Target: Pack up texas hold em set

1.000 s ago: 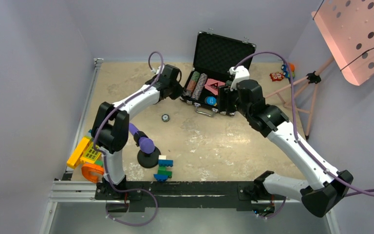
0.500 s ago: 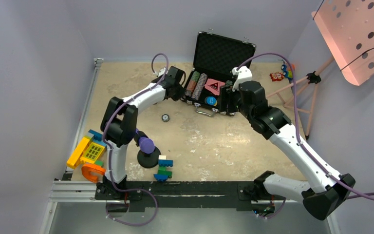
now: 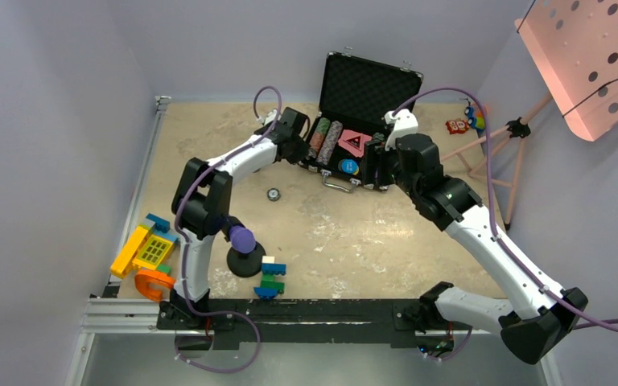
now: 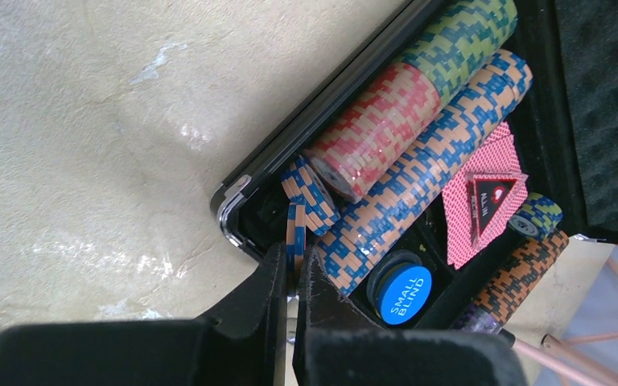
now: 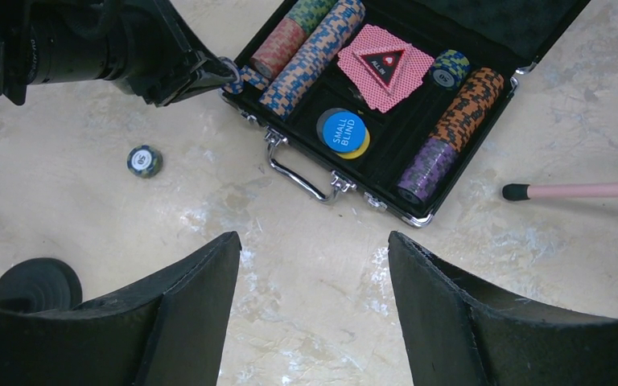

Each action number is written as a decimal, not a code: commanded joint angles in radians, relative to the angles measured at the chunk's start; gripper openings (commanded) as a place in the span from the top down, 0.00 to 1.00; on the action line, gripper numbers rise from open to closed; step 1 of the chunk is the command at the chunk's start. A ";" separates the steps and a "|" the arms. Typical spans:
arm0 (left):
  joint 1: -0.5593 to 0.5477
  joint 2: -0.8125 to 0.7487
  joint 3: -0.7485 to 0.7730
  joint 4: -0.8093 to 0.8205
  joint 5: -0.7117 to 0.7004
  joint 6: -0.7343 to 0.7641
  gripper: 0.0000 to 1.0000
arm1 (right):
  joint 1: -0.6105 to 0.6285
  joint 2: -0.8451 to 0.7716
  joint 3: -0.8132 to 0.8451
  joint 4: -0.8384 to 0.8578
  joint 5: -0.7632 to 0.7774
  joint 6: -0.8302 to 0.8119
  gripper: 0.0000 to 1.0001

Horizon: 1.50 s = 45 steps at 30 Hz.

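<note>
The black case point(image 3: 370, 84) lies open at the back of the table, holding rows of striped chips point(image 5: 314, 44), pink cards point(image 5: 382, 76) and a blue "small blind" button point(image 5: 344, 131). My left gripper point(image 4: 291, 256) is shut on a single blue-and-orange chip point(image 4: 294, 229), held on edge at the case's near left corner point(image 4: 233, 213) beside the chip rows. In the top view the left gripper point(image 3: 300, 149) touches the case's left end. My right gripper point(image 5: 314, 241) hangs open and empty over the table in front of the case handle point(image 5: 302, 181). A small stack of chips lies on the table.
A purple-tipped object on a black round base point(image 3: 244, 249) and a toy-brick figure point(image 3: 272, 277) stand near the front. Coloured toys point(image 3: 146, 253) lie at the front left. A pink stand's leg point(image 5: 579, 190) reaches in right of the case.
My left arm has reached further toward the case's left corner, its elbow swinging right. The right arm has barely moved.
</note>
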 commanded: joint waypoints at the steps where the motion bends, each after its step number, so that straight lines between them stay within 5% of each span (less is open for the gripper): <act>1: -0.006 0.028 0.055 0.020 -0.019 0.001 1.00 | -0.004 -0.016 -0.003 0.041 0.015 0.009 0.29; 19: -0.005 0.091 0.094 0.044 0.016 0.005 1.00 | -0.005 -0.005 -0.008 0.046 0.011 0.006 0.29; 29: -0.005 0.095 0.114 0.048 0.029 0.019 0.67 | -0.005 0.001 -0.008 0.045 0.007 0.004 0.29; 45: -0.005 0.069 0.082 0.151 0.047 0.065 0.57 | -0.004 0.001 -0.010 0.046 0.008 -0.002 0.30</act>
